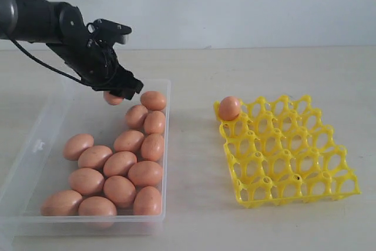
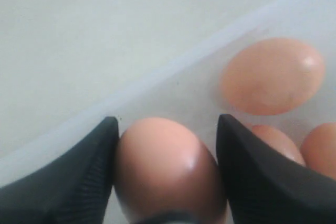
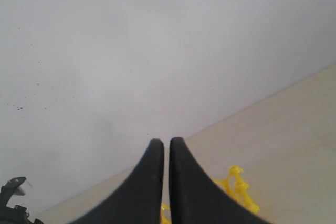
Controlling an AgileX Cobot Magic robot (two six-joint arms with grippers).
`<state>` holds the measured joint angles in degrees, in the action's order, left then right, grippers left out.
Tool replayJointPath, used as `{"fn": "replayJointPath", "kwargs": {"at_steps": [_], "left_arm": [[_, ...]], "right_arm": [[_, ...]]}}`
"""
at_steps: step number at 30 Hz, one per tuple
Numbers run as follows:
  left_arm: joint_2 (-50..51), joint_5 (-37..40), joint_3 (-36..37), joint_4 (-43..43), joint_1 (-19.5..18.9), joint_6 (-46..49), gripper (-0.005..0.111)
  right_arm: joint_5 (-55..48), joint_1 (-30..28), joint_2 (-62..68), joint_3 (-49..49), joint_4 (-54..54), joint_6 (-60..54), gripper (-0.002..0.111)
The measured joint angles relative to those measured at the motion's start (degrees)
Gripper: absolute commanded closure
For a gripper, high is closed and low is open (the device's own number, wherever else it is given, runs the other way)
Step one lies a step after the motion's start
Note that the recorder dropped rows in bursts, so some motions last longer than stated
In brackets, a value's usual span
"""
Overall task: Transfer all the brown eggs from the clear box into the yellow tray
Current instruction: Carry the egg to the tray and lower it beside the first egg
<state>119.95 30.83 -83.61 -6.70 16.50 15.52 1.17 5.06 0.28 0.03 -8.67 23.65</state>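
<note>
- Left gripper (image 1: 120, 92) is clamped on the held egg (image 1: 111, 98) at the far end of the clear box (image 1: 35, 145). In the wrist view both pads (image 2: 79, 182) press the held egg (image 2: 165, 169) across its narrow waist.
- Can't tell if it is clear of the box floor.
- Right gripper (image 3: 166, 141): fingers pinched together, nothing in them, up above the table (image 1: 194, 216).
- Fourteen loose eggs (image 1: 120, 163) are crowded in the box, most of them touching. One tray egg (image 1: 229, 108) sits in a far corner cup of the yellow tray (image 1: 294, 195).
- Handling guess: light, with a stiff but brittle shell. Smooth and round, so likely slippery and prone to rolling.
- Best hold is a gentle squeeze at the widest part. An off-centre pinch could squirt it out.
- A neighbouring egg (image 2: 273, 74) lies close and could get nudged.
</note>
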Motion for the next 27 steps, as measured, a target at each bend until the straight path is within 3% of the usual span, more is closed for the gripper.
{"fn": "replayJointPath", "kwargs": {"at_steps": [6,13,19,21,27], "left_arm": [[-5.78,-5.00,0.33,-3.34,1.26,1.91,0.103],[-6.51,-25.17,1.42,-20.90,15.77,23.74,0.103],[-0.80,-39.27,1.44,-21.43,23.37,21.92,0.103],[1.48,-44.67,1.76,-13.20,24.58,12.41,0.103],[6.38,-62.57,1.24,27.45,23.62,-31.60,0.103]], "right_arm": [[0.00,0.00,0.00,0.00,0.00,0.00,0.108],[0.00,0.00,0.00,0.00,0.00,0.00,0.108],[0.00,0.00,0.00,0.00,0.00,0.00,0.108],[0.00,0.00,0.00,0.00,0.00,0.00,0.108],[0.00,0.00,0.00,0.00,0.00,0.00,0.108]]}}
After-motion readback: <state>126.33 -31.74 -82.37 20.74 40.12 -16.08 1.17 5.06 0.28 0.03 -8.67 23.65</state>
